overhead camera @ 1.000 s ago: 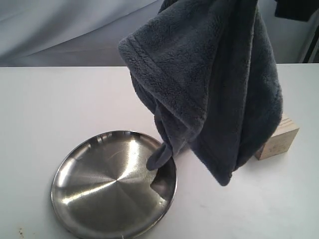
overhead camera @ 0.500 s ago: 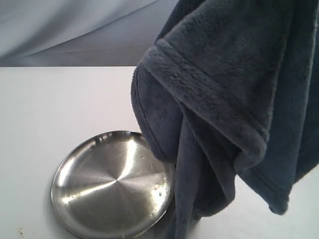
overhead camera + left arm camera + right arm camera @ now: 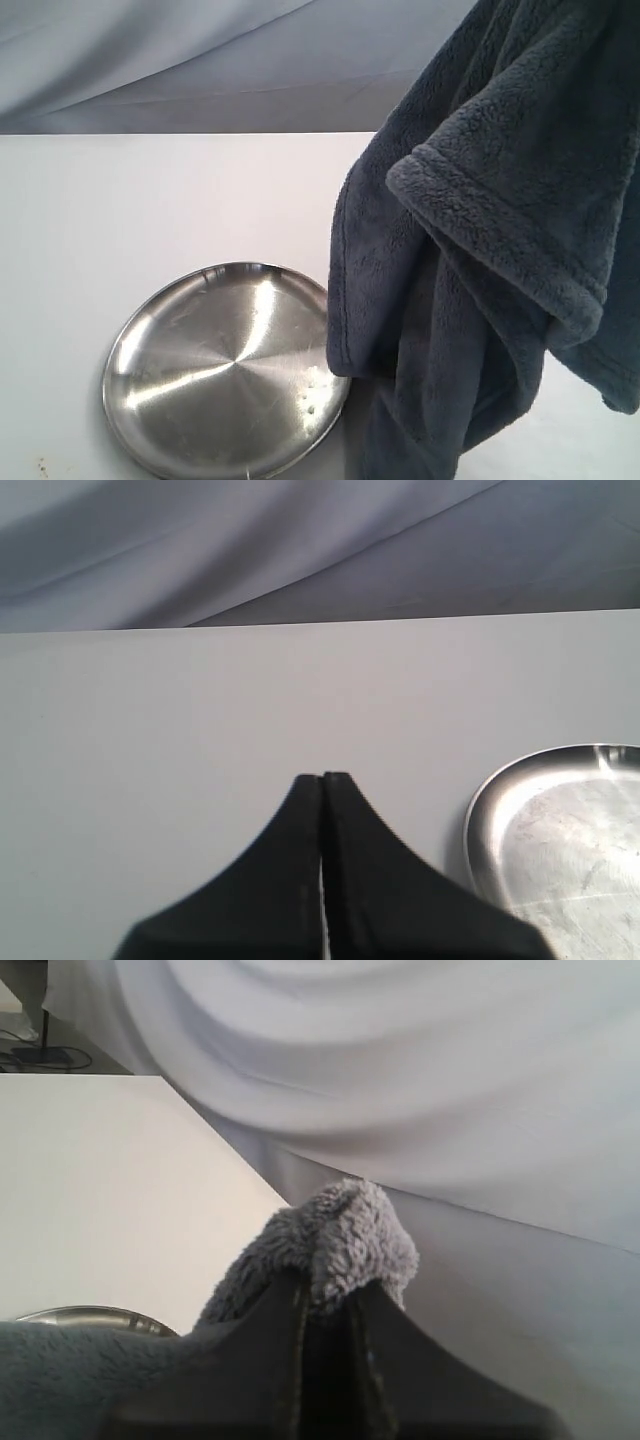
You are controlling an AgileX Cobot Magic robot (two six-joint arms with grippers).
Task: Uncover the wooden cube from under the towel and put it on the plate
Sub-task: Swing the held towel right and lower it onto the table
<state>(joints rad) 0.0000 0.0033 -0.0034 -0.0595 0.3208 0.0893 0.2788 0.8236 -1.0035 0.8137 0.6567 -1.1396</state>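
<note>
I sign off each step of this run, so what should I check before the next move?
1. Right gripper pinching the towel: ok.
2. Towel clear of the plate: cannot tell; it overlaps the rim in the exterior view.
3. Wooden cube in sight: not ok; no view shows it.
4. Plate empty: ok.
5. Left gripper shut and empty: ok.

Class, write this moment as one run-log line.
right gripper: shut on towel, aloft | left gripper: shut, idle | plate: bare | wooden cube: out of sight

No readable text, labels or numbers anywhere.
</note>
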